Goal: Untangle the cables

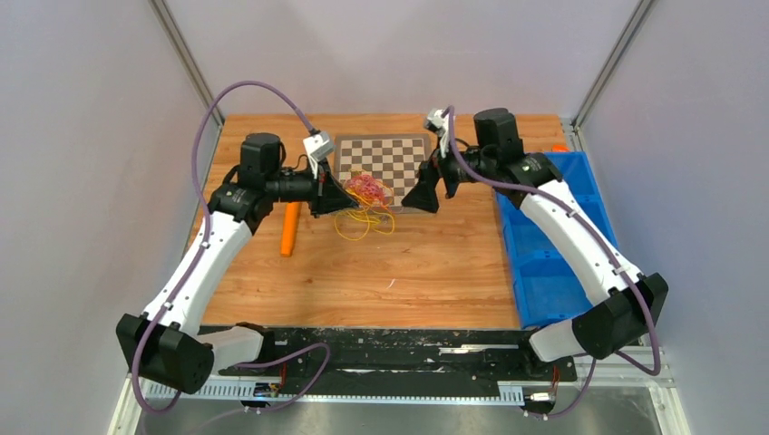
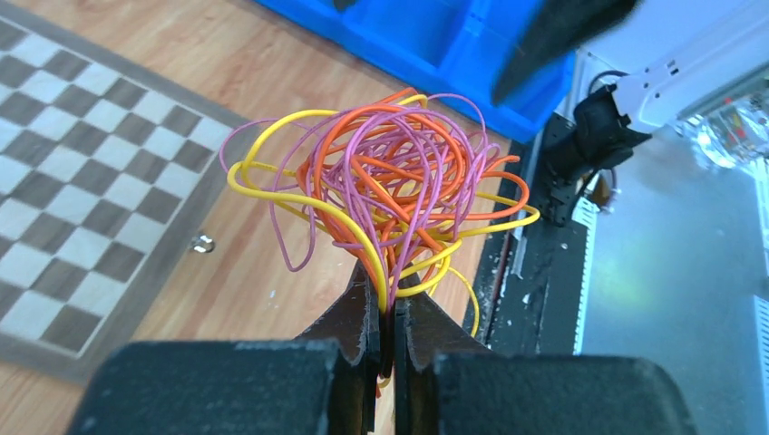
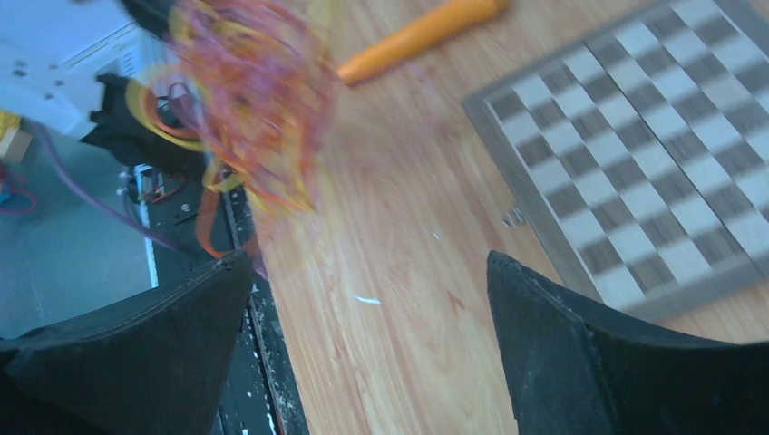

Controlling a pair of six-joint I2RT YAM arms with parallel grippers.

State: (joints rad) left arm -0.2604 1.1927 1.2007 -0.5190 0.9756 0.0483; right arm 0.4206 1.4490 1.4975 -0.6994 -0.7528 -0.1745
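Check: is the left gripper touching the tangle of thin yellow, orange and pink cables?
Touching. Left wrist view: left gripper is pinched shut on yellow and orange strands of the cable tangle.

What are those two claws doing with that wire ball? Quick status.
Left gripper shut on cables, all knotted. Right gripper open, empty, facing them. Orange cylinder off to the side, by left arm.

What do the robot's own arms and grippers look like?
The left arm and right arm have white link shells with black joint housings. A thick purple hose runs along each. The left gripper and right gripper have black wedge-shaped fingers, with a small pale camera module at each wrist. No markings are readable.
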